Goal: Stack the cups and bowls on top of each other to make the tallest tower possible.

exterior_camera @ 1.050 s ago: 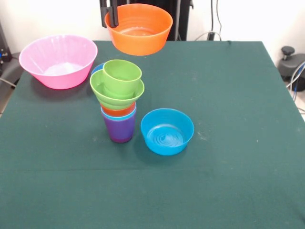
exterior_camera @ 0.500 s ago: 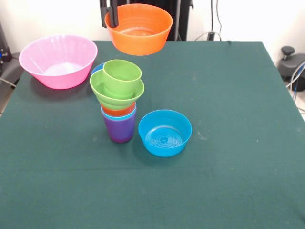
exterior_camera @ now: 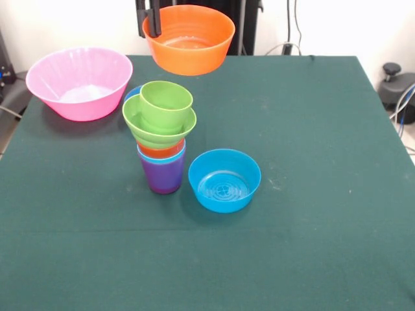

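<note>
At the top of the frame, left of centre, the gripper (exterior_camera: 154, 19) is pinching the left rim of the orange bowl (exterior_camera: 189, 39), one dark finger showing inside the rim and the rest of it just outside. The bowl hangs upright in the air above the far part of the green table (exterior_camera: 311, 162), its mouth facing up and its base clear of the cloth.

Below it and slightly to the left, near the middle of the frame, stands the tower (exterior_camera: 161, 136). Its base is a purple cup (exterior_camera: 162, 176) on the table. Nested in that are a light blue cup, of which only a thin rim shows, and an orange cup (exterior_camera: 160, 151). Above these sits a ridged green bowl (exterior_camera: 150, 127), tilted a little, with a yellow-green cup (exterior_camera: 167, 103) inside it at the top. A sliver of another blue bowl (exterior_camera: 133, 92) peeks out behind the stack's upper left side.

Just to the right of the purple cup, close to it but apart, a blue bowl (exterior_camera: 225, 179) rests upright on the table.

In the upper left of the frame, the large pink bowl (exterior_camera: 79, 82) sits upright near the table's left edge, behind and to the left of the tower.
</note>
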### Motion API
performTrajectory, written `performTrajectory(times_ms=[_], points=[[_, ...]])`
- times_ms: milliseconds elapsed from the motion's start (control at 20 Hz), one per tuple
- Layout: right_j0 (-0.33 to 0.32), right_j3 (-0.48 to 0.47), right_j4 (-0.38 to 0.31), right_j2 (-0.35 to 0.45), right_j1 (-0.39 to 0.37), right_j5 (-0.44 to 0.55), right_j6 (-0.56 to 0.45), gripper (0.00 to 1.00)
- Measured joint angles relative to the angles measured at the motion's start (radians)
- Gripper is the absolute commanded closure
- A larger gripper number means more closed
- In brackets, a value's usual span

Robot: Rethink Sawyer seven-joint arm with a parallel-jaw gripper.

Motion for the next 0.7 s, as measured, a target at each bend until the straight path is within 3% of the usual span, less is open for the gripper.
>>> performTrajectory(times_ms=[100, 150, 700], points=[[0.0, 0.0, 0.0, 0.0, 0.0, 0.0, 0.0, 1.0], [0.0, 0.0, 0.0, 0.0, 0.0, 0.0, 0.0, 0.0], [-0.004, 0.0, 0.0, 0.001, -0.001, 0.0, 0.0, 0.0]])
